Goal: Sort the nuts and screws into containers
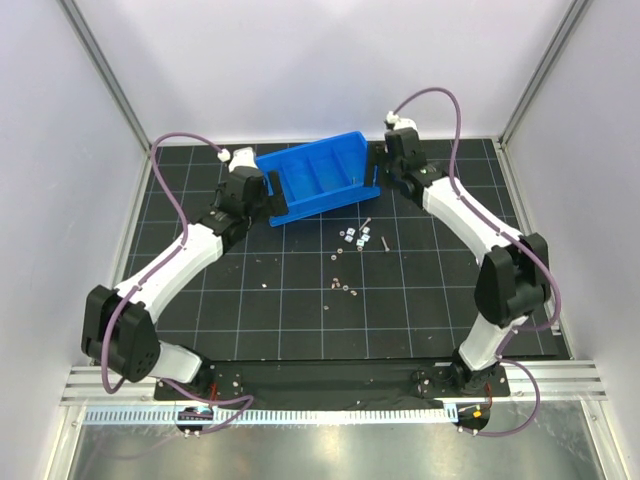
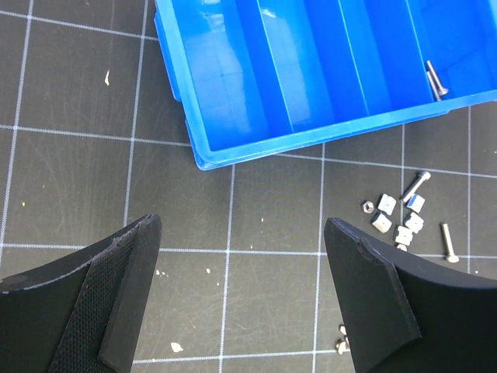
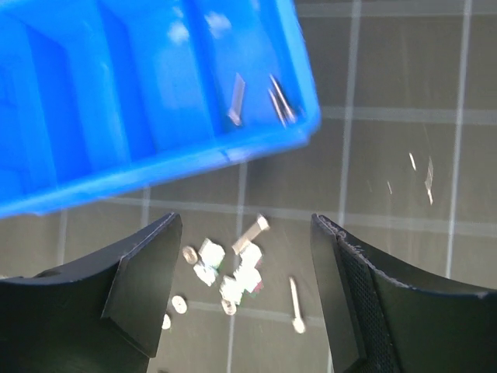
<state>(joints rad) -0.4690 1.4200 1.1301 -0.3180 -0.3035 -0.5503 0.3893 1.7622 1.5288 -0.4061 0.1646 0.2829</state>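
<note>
Left gripper (image 2: 241, 227): jaws spread wide, nothing between the fingers, hovering over bare black grid mat (image 1: 250, 300) just in front of the near left corner of the blue tray (image 2: 233, 155). Right gripper (image 3: 246, 223): also wide open and empty, hanging over the loose parts just in front of the tray's near wall at its right end. The tray sits at the far side of the mat between my 2 wrists, skewed to the grid lines. At least 2 screws (image 3: 237, 99) lie in the end compartment on my right arm's side; the other compartments in my left wrist view show only blue floor. On the mat near that right end, a tight cluster of nuts (image 2: 400, 225) lies with 2 loose screws: 1 (image 2: 416, 185) touching the cluster's far edge, 1 (image 2: 449, 241) just to its right. A few smaller bits (image 1: 340, 285) lie nearer my bases; too small to identify.
</note>
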